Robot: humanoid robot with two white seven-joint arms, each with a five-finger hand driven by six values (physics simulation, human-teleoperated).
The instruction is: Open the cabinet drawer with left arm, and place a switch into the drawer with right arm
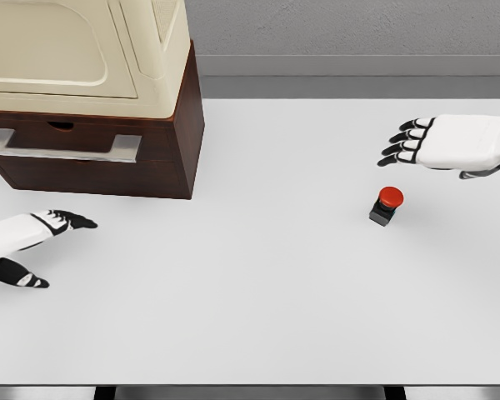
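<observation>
1. Left hand (pixel 33 242) hovers open and empty at the counter's (pixel 250 317) left edge, below the cabinet (pixel 108 125).
2. Drawer (pixel 75 142) looks shut; opening remains.
3. Switch (pixel 387 204) sits near the right edge, ungrasped, with the right hand (pixel 450 143) spread just behind it.

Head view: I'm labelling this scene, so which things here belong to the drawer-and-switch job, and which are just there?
Job things:
cabinet drawer, shut
switch, red-topped, on the table
left hand, open
right hand, open

Just there:
cream appliance on the cabinet
white table
</observation>
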